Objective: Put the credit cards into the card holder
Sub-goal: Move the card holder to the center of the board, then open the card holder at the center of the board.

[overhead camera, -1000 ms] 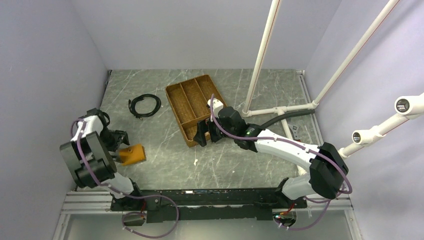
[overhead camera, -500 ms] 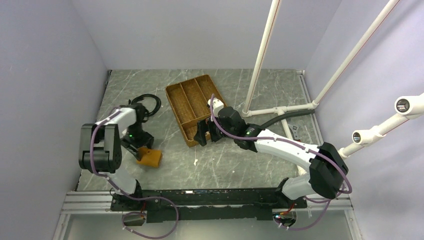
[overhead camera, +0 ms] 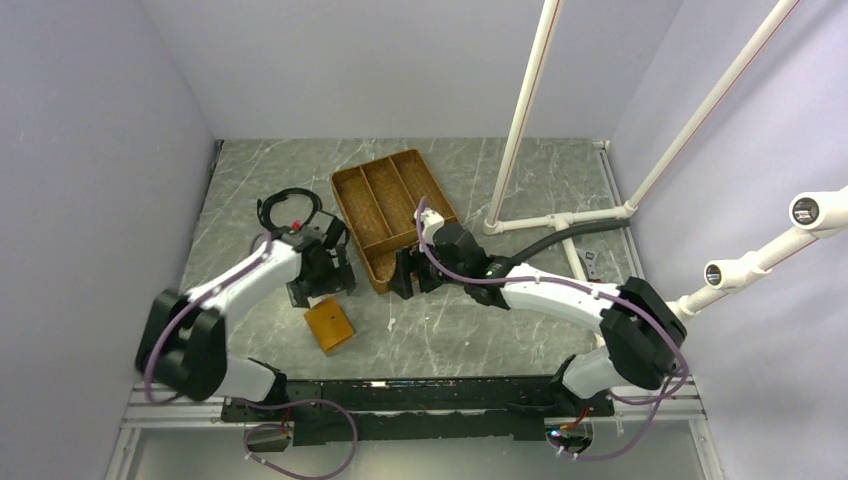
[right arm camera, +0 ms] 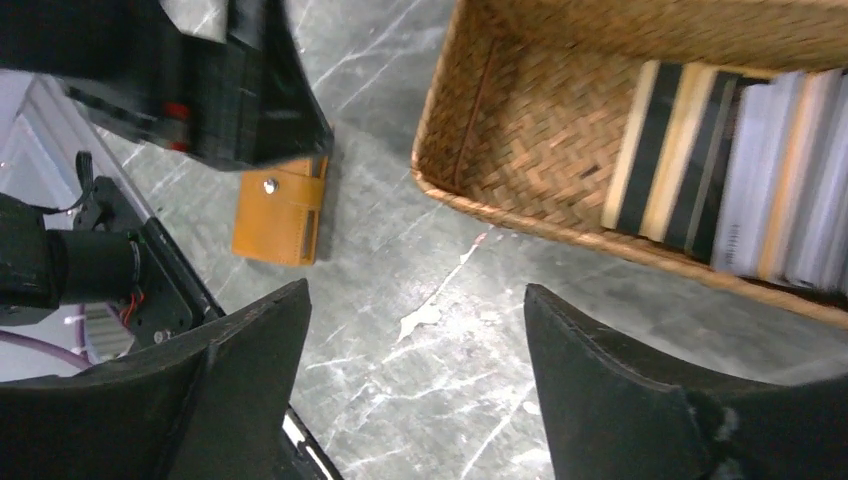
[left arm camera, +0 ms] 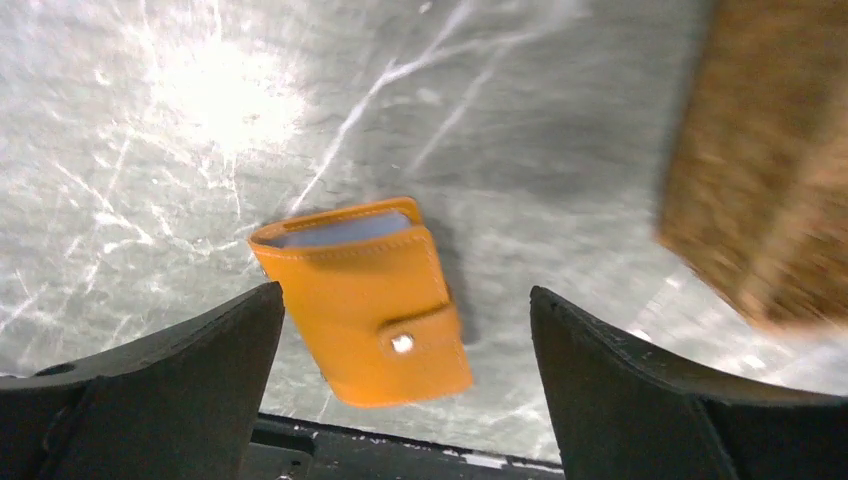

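The card holder [left arm camera: 375, 310], folded and snapped, lies on the table [left arm camera: 150, 150] directly beneath the left gripper [left arm camera: 405, 295], whose jaws stand wide apart. The credit cards [right arm camera: 740, 190] stand stacked in the wicker tray [right arm camera: 520, 140] just ahead of the right gripper [right arm camera: 415, 290], which is likewise spread. The flap likely needs unsnapping and pinning open before any card is lifted. Half a second earlier the left gripper was already open at the holder.

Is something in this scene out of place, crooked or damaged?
Nothing is spilled or broken. The card holder lies crooked on the table with its snap apparently closed, so no card can enter yet. The credit cards sit in the wicker tray. A coiled black cable lies beyond, unrelated.
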Robot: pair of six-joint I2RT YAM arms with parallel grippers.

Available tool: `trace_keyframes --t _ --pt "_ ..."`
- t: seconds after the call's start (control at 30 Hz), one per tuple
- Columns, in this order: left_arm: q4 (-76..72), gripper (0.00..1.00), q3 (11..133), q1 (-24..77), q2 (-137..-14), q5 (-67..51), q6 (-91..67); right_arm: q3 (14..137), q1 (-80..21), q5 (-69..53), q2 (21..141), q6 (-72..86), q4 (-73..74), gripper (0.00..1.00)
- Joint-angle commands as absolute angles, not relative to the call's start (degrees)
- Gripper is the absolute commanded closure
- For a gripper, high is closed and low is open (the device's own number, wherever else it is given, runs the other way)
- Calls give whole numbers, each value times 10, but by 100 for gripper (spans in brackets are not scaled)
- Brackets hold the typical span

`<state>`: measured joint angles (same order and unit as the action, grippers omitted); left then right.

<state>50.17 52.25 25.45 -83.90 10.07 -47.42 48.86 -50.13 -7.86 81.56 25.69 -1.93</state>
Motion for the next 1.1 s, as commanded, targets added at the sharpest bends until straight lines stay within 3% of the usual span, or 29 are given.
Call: trace_keyframes --t 0.0,0.1,0.13,0.17,0.27,0.4,0.47,0.53,0.6,1.0,1.07 --pt "453 1 516 249 -703 93 -412 494 -525 -126 872 287 -100 25" --pt "495 1 516 223 -661 100 -435 535 -554 -93 929 283 -94 29" --pt "506 6 512 201 -655 92 -442 551 -564 -79 948 285 -89 30" --pt "511 17 502 176 -650 73 -447 568 -575 -68 966 285 -86 32" --pt "466 79 445 72 -634 -52 -438 629 -615 -7 1016 275 -57 36" --pt "397 100 403 26 -634 -169 -441 700 -682 97 1073 228 -26 36" --pt "395 100 398 19 -649 -178 -448 728 -696 123 1096 219 -20 39" --pt "388 100 385 11 -669 -189 -460 739 -705 139 1113 205 -30 49" --pt "364 100 367 3 -691 -221 -464 746 -714 155 1128 187 -41 53" --pt "420 100 363 2 -738 -114 -510 783 -746 195 1186 140 -33 51" --pt "417 100 360 2 -744 -116 -514 774 -753 191 1182 125 -44 39"
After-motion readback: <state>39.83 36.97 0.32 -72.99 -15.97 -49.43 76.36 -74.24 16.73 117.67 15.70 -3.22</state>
